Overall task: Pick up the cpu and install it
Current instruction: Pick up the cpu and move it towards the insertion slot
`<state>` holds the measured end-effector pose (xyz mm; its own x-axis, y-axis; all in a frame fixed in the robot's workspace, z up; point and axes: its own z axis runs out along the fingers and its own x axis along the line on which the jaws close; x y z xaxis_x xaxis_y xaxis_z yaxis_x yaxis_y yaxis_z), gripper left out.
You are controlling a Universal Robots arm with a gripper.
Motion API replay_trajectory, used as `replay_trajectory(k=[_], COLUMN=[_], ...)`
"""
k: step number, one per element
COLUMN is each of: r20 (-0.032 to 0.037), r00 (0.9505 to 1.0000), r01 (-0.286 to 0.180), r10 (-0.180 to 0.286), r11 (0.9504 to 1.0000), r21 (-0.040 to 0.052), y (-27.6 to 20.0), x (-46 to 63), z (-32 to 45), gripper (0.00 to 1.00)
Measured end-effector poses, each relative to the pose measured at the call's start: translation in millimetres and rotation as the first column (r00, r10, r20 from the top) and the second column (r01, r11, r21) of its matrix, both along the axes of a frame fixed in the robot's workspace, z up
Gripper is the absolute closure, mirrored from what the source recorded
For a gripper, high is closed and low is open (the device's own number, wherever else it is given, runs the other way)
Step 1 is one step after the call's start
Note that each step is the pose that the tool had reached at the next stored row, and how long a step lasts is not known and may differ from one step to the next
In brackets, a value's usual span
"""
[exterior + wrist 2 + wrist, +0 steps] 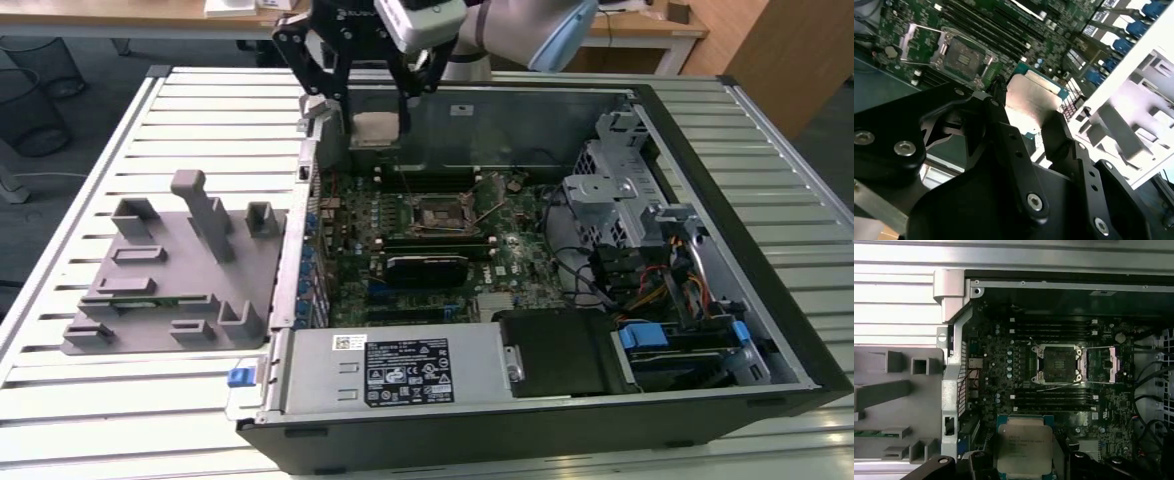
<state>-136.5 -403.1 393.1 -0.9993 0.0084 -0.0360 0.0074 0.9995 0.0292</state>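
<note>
Two black fingers (1004, 132) of the claw (1026, 117) pinch the cpu (1036, 92) by opposite edges, its silver plate showing in both wrist views. We hold it in the air over the open computer case (534, 440), above the motherboard (354, 230) and apart from the socket (1060, 362), which lies bare with its load plate (1114, 365) seemingly folded aside. To seat it well, we judge the chip must sit level, its sides squared to the socket frame and its marked corner matched. It should then come straight down with no sliding, since the contacts likely bend easily. Farther off, at the exterior view's left, the grey tray (174, 270) sits on the slatted table (80, 400) beside the case.
</note>
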Motion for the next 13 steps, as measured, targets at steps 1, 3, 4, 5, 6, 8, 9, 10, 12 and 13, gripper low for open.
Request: replay_trajectory(k=[1,3,4,5,6,8,9,10,12,13], r20=[0.0,0.0,0.0,0.0,-0.0001,0.0,-0.0001,-0.0001,0.0001,0.0], r00=[1.0,1.0,1.0,1.0,1.0,1.0,1.0,1.0,1.0,1.0], r01=[0.0,0.0,0.0,0.0,0.0,0.0,0.0,0.0,0.0,0.0], r10=[0.0,0.0,0.0,0.0,0.0,0.0,0.0,0.0,0.0,0.0], r11=[1.0,1.0,1.0,1.0,1.0,1.0,1.0,1.0,1.0,1.0], r21=[0.0,0.0,0.0,0.0,0.0001,0.0003,0.0005,0.0007,0.0012,0.0012], y=[0.0,0.6,1.5,2.7,4.1,6.9,8.2,9.6,12.3,13.8], x=[4.4,13.6,18.2,22.4,25.7,31.3,33.9,36.6,41.8,44.7], z=[-0.7,-2.5,-3.6,-4.6,-5.7,-7.7,-8.7,-9.7,-12.0,-13.0], gripper=[0.47,0.47,0.47,0.47,0.47,0.47,0.47,0.47,0.47,0.47])
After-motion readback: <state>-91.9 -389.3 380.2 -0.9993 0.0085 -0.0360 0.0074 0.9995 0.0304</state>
